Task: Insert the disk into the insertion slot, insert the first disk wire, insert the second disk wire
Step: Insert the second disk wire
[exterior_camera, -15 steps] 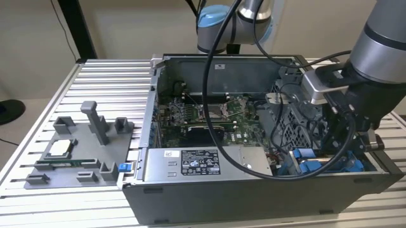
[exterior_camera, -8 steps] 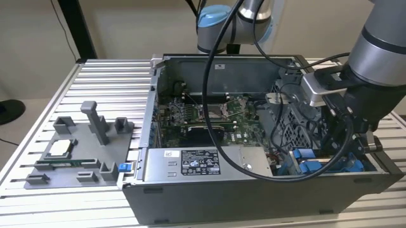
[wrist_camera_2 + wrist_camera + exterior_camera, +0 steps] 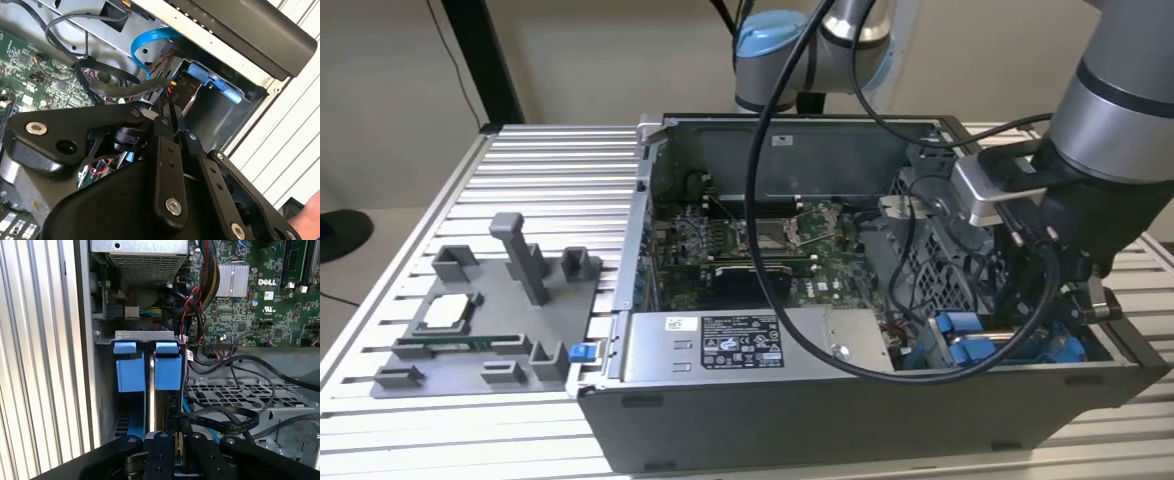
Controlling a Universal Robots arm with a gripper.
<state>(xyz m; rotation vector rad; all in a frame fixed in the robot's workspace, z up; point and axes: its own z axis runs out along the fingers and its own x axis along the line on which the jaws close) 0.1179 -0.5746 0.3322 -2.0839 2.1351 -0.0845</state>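
My gripper [image 3: 172, 117] is low in the open computer case's corner at the exterior view's right, shut on a black wire connector [image 3: 175, 95]. In the first wrist view, a flat black wire [image 3: 225, 419] runs off from between the gripper's [image 3: 178, 434] fingers. The insertion slot [image 3: 132, 367] with its bright blue clips lies just beyond the fingertips. The clips also show in the exterior view [image 3: 961, 335]. A thin silver edge of the disk [image 3: 151, 390] stands between the two clips, inside the slot. A blue cable [image 3: 150, 40] loops above the connector.
The grey labelled power supply box [image 3: 734, 345] lies along the case's front. The perforated metal cage [image 3: 235, 392] and loose black cables flank the slot, with the motherboard [image 3: 747, 240] behind. A grey fixture tray [image 3: 480, 320] sits on the slatted table. A hand [image 3: 307, 215] shows beside the case.
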